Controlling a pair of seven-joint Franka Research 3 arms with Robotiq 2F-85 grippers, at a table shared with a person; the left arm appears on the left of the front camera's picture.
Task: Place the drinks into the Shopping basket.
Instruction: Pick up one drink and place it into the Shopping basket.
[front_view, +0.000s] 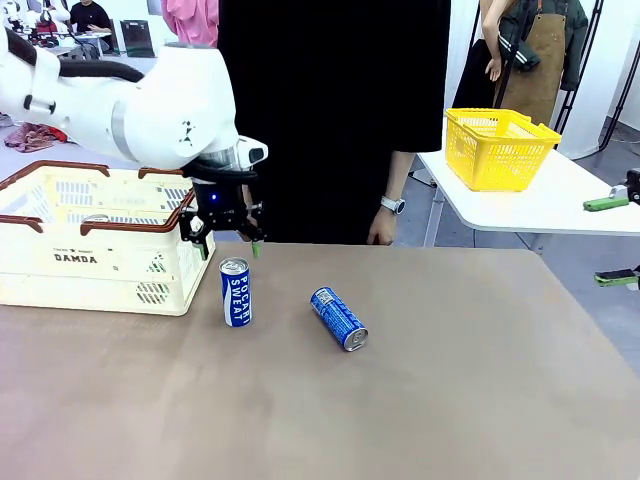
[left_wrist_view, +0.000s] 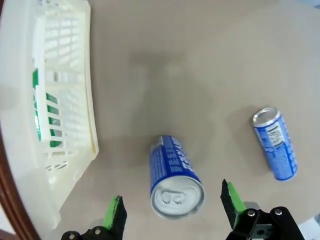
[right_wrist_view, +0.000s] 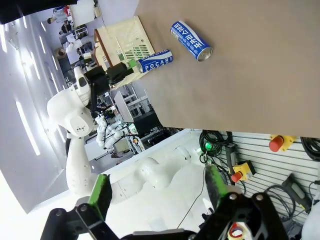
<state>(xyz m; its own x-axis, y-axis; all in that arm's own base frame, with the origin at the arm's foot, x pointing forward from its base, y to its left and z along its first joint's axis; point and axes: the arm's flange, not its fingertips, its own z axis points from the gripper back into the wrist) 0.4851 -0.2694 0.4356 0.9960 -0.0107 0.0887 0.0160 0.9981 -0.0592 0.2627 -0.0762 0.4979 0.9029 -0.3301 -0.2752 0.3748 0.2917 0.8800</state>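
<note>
Left gripper: hovers, fingers apart, over upright can just beside basket. Right gripper: spread wide, holds nothing. Second can: lies sideways, apart.

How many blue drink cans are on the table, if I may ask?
2: an upright can below the left gripper, beside the Shopping basket, and a toppled can mid-table. The basket may hide more.

Brown table; white side table holding yellow mesh basket
</note>
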